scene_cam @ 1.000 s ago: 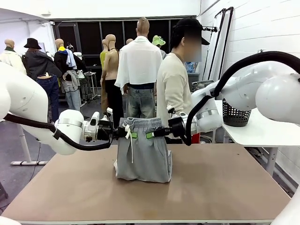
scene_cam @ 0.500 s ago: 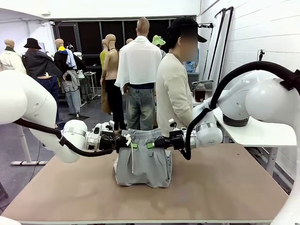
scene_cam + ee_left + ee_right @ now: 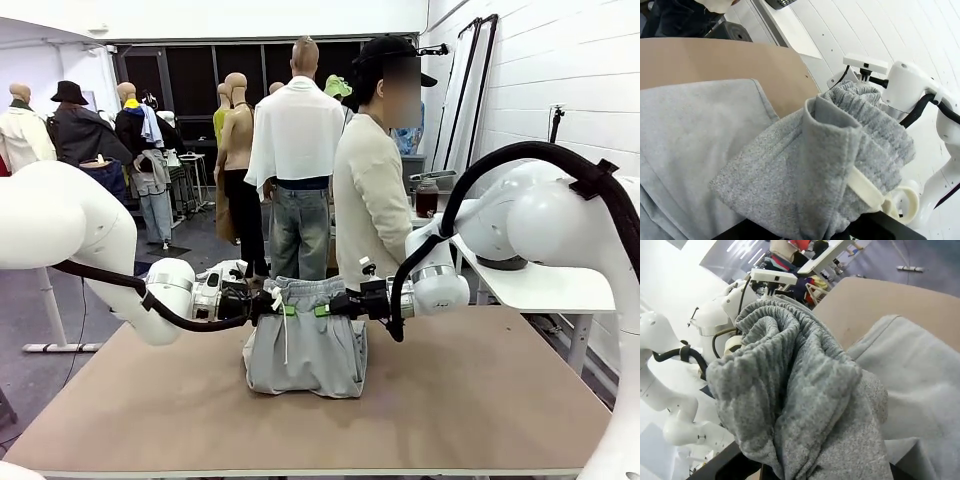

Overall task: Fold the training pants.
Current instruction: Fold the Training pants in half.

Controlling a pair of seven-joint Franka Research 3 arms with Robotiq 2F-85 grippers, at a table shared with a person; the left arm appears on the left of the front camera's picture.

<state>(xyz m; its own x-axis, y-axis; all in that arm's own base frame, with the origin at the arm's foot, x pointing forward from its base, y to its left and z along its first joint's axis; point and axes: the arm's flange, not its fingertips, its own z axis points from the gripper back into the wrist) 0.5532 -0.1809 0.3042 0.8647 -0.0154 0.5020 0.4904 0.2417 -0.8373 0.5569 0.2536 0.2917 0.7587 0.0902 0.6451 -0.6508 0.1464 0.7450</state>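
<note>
— Front view: which step is it?
— I think the fold. The left claw point(image 3: 281, 310) and right claw point(image 3: 321, 311), both closed on the waistband, hold the training pants point(image 3: 304, 345) at frame centre; the legs rest on the table point(image 3: 480, 390). Next, lay the waistband down flat.
— Wrist views?
— Gathered waistband point(image 3: 860, 145) low right in the left one, central in the right one point(image 3: 790, 390).

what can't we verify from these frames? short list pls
- Front view: lower legs of the training pants are folded under; the fabric hides how they lie.
- Left wrist view: left gripper fingertips buried in the waistband.
- Right wrist view: right gripper pads covered by bunched cloth.
</note>
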